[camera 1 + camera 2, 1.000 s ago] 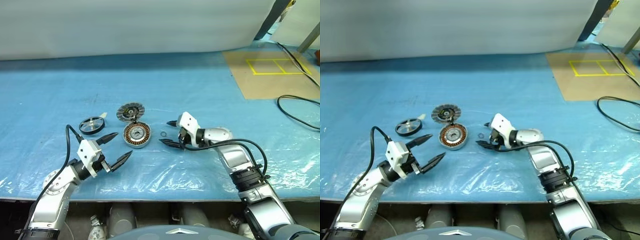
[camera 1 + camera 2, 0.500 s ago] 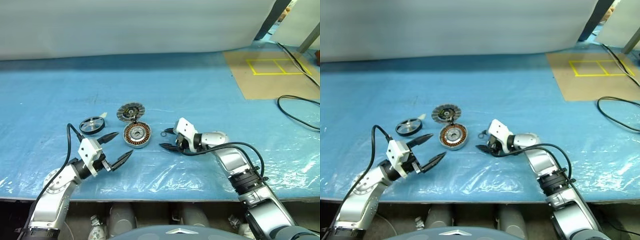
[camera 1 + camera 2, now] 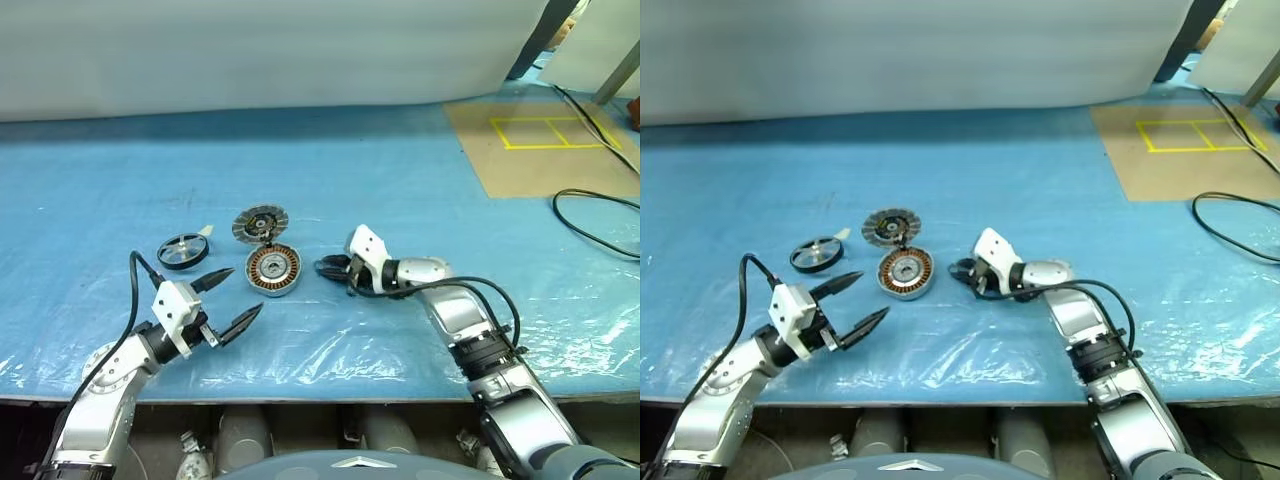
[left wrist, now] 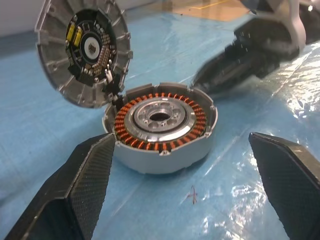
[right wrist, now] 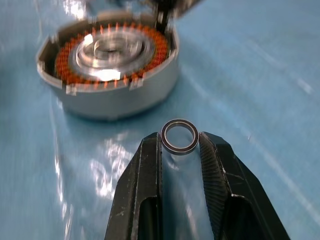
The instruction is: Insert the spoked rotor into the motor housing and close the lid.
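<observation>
The motor housing (image 3: 274,270) stands open on the blue sheet, its copper windings and silver hub (image 4: 160,111) showing. Its lid (image 3: 260,223) is tipped up behind it on the rim, striped inside facing up. The spoked rotor (image 3: 183,250) lies flat to the left of both. My left gripper (image 3: 247,290) hovers open just in front and left of the housing, nothing between its fingers. Just right of the housing, my right gripper (image 5: 179,141) is shut on a small dark ring (image 5: 179,136) with a silver inner edge.
A brown board (image 3: 535,140) with yellow tape lines lies at the back right. A black cable (image 3: 596,228) loops on the right. Wrinkled clear plastic covers the table's front edge (image 3: 330,375). A white sheet (image 3: 270,50) hangs at the back.
My right gripper closed on the small ring that lay on the sheet between its fingers, then shifted slightly left toward the housing. The left arm stayed put.
</observation>
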{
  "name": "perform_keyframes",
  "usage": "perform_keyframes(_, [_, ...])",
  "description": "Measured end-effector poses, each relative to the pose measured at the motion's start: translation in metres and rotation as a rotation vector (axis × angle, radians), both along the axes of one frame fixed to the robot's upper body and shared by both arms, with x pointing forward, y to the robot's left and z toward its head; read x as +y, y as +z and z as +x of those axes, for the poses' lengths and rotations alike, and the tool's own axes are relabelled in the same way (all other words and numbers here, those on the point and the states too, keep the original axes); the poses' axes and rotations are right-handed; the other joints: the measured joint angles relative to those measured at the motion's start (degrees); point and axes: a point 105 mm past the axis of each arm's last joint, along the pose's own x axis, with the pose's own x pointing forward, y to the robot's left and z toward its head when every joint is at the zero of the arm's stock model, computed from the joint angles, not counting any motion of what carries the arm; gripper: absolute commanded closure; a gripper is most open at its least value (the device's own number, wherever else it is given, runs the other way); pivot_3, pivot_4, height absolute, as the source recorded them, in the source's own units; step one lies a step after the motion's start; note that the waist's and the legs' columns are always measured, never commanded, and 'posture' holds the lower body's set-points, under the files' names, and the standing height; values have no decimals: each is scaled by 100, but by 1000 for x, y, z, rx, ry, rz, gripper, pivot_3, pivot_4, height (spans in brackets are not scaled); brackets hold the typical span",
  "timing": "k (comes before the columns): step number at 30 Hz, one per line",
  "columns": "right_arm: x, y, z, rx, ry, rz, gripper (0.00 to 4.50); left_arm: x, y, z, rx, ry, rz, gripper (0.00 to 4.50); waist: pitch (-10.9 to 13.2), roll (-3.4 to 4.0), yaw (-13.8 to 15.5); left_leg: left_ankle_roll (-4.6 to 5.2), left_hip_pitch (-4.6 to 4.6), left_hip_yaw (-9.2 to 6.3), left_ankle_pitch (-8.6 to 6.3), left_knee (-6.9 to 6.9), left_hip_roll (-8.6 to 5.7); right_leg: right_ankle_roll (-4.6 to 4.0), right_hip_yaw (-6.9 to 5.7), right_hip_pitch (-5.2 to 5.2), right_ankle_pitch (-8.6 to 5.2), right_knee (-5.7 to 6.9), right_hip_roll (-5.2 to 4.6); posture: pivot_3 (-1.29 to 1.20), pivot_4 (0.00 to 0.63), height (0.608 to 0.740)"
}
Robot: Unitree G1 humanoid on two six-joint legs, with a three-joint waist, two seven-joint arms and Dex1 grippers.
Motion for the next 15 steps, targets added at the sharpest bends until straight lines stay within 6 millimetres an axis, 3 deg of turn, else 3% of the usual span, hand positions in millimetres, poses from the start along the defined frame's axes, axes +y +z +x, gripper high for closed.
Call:
perform_keyframes(3, [13,38,5,-61,53,78,3845,8,1,-1,-5,26,12,0,0,0,5,0,0,0,0,0,1,0,0,0,0,-1,1,0,150,740])
perform_keyframes(6, [22,57,4,-91,104,80,3845,11,0,-3,0,38,17,0,0,-1,6,-1,-2,0,0,-1,1,2,0,0,-2,-7,0,0,150,740])
perform_keyframes(11, [46,37,-13,-29,241,-27,3845,11,0,-3,-5,44,16,0,0,0,10,-2,-2,0,1,-3,1,3,-2,0,-2,-9,0,0,150,740])
perform_keyframes(15, [56,23,-13,-5,277,-98,3845,10,0,-3,-12,48,9,0,0,0,10,-3,-2,0,1,-2,1,3,-1,0,-2,-6,-1,0,150,740])
